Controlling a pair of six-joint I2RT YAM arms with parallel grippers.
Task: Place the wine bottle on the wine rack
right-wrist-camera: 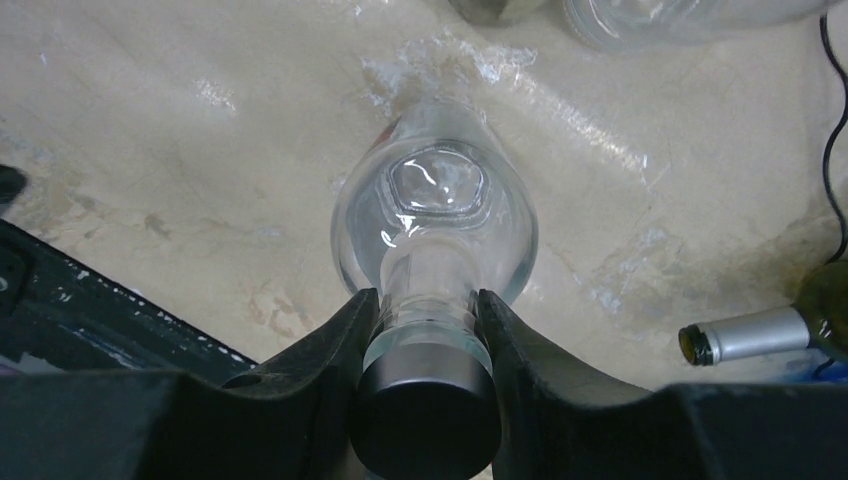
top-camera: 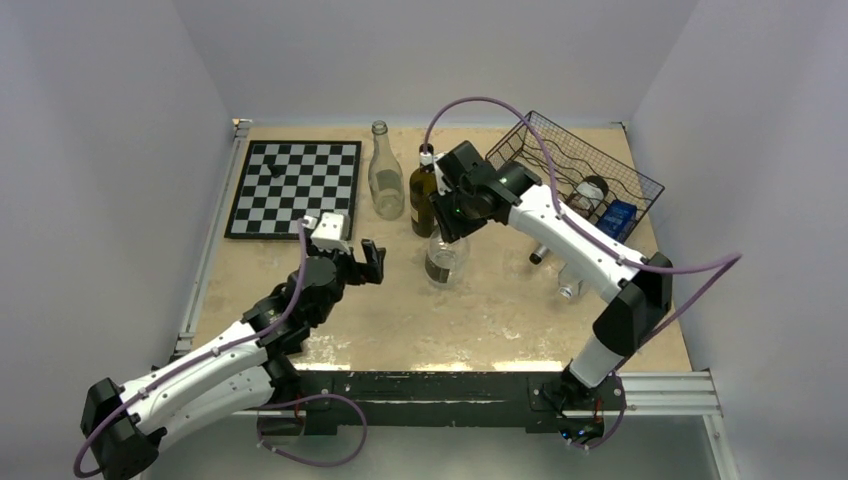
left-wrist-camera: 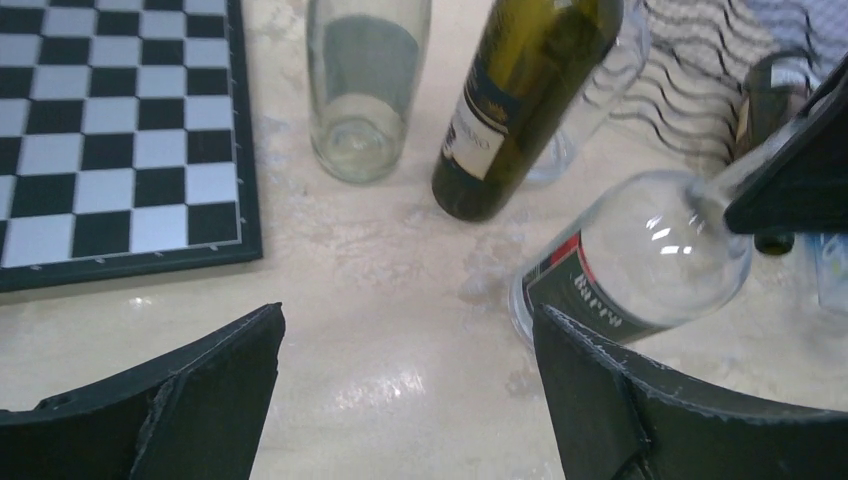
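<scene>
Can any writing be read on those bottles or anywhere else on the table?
On the dark green bottle: pale label, lettering too blurred to read.
On the clear bottle in the right gripper: black label, white letters, maybe "BAR...", rest unreadable.
On the chessboard: no writing visible.
</scene>
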